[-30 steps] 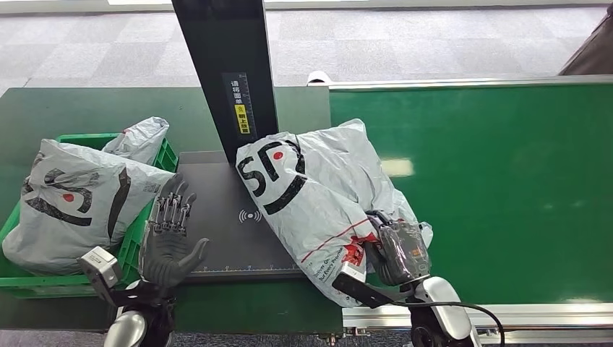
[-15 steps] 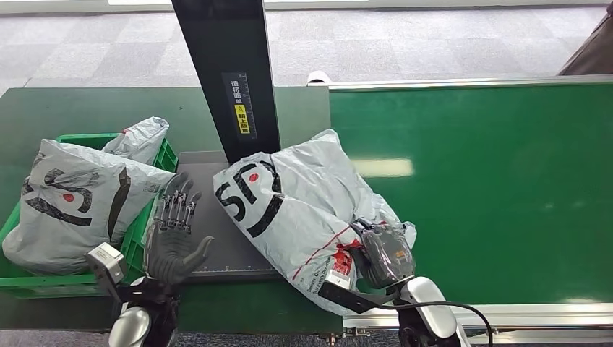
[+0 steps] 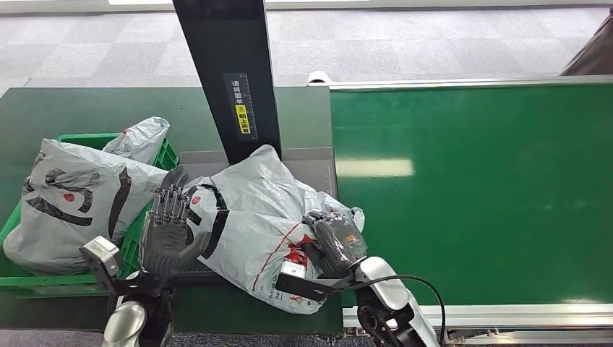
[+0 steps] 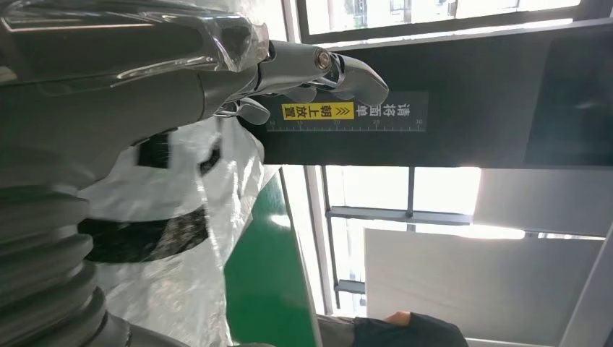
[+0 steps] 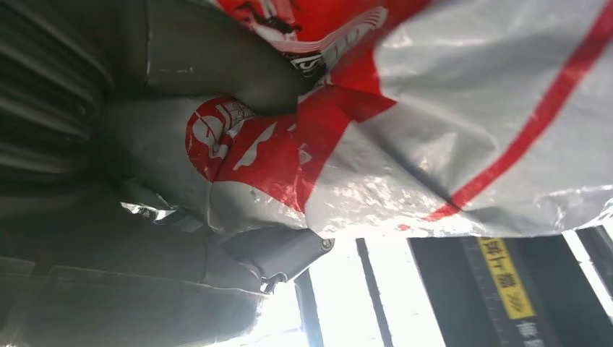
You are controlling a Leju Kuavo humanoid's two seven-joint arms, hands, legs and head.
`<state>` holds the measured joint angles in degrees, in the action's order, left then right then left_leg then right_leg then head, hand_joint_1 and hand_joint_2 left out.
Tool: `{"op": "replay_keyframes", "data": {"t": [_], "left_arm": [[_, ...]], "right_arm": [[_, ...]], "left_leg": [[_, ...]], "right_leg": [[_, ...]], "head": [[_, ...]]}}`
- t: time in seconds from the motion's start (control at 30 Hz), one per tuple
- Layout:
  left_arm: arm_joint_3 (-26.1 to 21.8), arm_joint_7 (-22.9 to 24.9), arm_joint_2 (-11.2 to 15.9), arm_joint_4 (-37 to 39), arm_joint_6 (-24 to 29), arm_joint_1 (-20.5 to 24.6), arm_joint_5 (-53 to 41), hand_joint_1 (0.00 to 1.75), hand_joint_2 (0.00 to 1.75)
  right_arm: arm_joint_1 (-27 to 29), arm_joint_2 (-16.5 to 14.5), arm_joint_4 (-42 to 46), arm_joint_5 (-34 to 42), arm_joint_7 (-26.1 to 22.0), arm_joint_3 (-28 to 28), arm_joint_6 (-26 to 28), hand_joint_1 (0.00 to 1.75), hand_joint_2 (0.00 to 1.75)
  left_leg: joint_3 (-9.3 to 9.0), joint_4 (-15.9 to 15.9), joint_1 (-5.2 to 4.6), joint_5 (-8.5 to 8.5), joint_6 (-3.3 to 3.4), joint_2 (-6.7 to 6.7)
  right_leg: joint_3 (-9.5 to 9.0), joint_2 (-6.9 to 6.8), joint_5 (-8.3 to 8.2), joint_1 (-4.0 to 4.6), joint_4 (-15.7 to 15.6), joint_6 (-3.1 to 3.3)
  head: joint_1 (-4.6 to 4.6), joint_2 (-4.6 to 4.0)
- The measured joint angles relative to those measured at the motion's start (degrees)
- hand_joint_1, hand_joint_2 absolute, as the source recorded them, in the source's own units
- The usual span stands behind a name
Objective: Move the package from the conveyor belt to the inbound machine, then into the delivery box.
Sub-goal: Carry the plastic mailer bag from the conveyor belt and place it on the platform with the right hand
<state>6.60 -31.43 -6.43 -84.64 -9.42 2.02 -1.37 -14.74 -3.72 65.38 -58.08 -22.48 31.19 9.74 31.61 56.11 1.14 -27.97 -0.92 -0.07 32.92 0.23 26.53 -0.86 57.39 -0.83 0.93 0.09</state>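
Note:
The package point(image 3: 253, 217), a grey plastic mailer with black letters and red print, lies crumpled on the inbound machine's dark platform point(image 3: 312, 162), in front of the black column point(image 3: 228, 72). My right hand point(image 3: 336, 244) grips the package's right end; up close the right wrist view has the red-printed film point(image 5: 434, 108) pinched against my fingers point(image 5: 217, 65). My left hand point(image 3: 170, 230) stands with fingers apart at the package's left end, its thumb touching the film. In the left wrist view the fingertips point(image 4: 325, 72) point at the column's yellow label point(image 4: 318, 112), with the package point(image 4: 181, 210) beside them.
The green crate point(image 3: 169, 155) left of the platform holds two other grey mailers point(image 3: 72, 195). The green conveyor belt point(image 3: 470, 188) stretches to the right behind a metal rail point(image 3: 470, 314). A person's shoe point(image 3: 318, 77) shows past the table, and a person point(image 4: 405, 329) stands farther off.
My right hand has dragged the package a little farther left on the platform. The package has bunched up and its left end now meets my left hand, which barely moved.

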Motion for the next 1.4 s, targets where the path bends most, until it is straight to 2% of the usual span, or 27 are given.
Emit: {"op": "replay_keyframes", "data": {"t": [0.1,0.13,0.27,0.4,0.8,0.87,1.03,1.23,1.4], "left_arm": [[0.5,0.3,0.0,-1.6,0.6,-0.8,-1.3,0.00,1.75],[0.7,0.3,0.0,-2.1,0.6,-1.2,-1.6,0.00,1.75],[1.6,0.2,0.0,-2.9,0.6,-2.0,-2.3,0.00,1.75],[1.9,-0.1,0.0,-3.0,0.6,-2.0,-3.3,0.00,1.75],[2.9,-0.3,0.8,-3.2,1.0,-0.8,-6.7,0.00,1.75],[3.6,0.0,0.9,-3.0,0.3,-0.2,-7.5,0.00,1.75],[6.8,1.4,1.6,0.2,-4.1,2.1,-9.0,0.00,1.75],[8.9,1.9,2.2,2.8,-5.2,3.4,-9.3,0.00,1.75],[10.4,3.2,2.6,4.3,-6.9,4.3,-12.0,0.00,1.75]], "right_arm": [[-0.4,0.1,-0.7,1.3,-1.1,0.7,0.6,0.25,1.75],[-0.3,0.3,-0.7,1.8,-1.7,0.7,1.0,0.02,1.75],[0.5,1.3,-0.5,5.0,-4.8,0.7,2.1,0.00,1.75],[0.5,1.8,0.0,10.6,-7.0,0.2,-0.3,0.00,1.75],[0.0,3.5,0.3,18.2,-7.8,-4.0,-3.1,0.00,1.75],[0.1,3.8,0.4,22.0,-8.7,-5.4,-5.9,0.00,1.75],[0.6,3.9,0.7,35.0,-12.2,-9.4,-17.4,0.00,1.75],[1.0,4.1,1.3,38.4,-12.7,-11.9,-20.4,0.00,1.75],[1.9,4.5,2.7,48.2,-13.6,-14.0,-27.6,0.00,1.75]], "left_leg": [[0.01,0.0,0.00,-0.01,0.00,0.00],[0.03,0.0,0.00,-0.02,0.00,0.00],[0.07,0.0,-0.01,-0.03,0.00,0.01],[0.04,0.0,0.00,-0.03,-0.01,0.01],[0.02,0.0,-0.01,-0.01,0.00,0.00],[0.02,0.0,-0.01,-0.02,0.00,0.00],[0.01,0.0,-0.01,-0.01,0.00,0.01],[0.00,0.0,-0.01,-0.01,0.00,0.04],[0.02,0.0,-0.02,-0.02,0.00,0.04]], "right_leg": [[0.03,0.00,0.01,0.00,0.0,0.00],[0.04,0.00,0.01,0.00,0.0,0.00],[0.09,0.01,0.02,-0.01,0.0,0.00],[0.08,0.01,0.01,-0.01,0.0,0.00],[0.07,0.01,0.00,-0.01,0.0,0.00],[0.07,0.01,0.00,-0.01,0.0,0.00],[0.05,0.02,-0.01,-0.02,0.0,0.00],[0.08,0.05,-0.01,-0.01,0.0,0.00],[0.11,0.04,-0.01,-0.02,0.0,0.00]], "head": [[0.01,0.00],[0.00,0.00],[0.00,0.00],[0.01,0.00],[0.01,0.00],[0.01,0.00],[0.00,0.00],[0.01,0.00],[0.02,0.00]]}}
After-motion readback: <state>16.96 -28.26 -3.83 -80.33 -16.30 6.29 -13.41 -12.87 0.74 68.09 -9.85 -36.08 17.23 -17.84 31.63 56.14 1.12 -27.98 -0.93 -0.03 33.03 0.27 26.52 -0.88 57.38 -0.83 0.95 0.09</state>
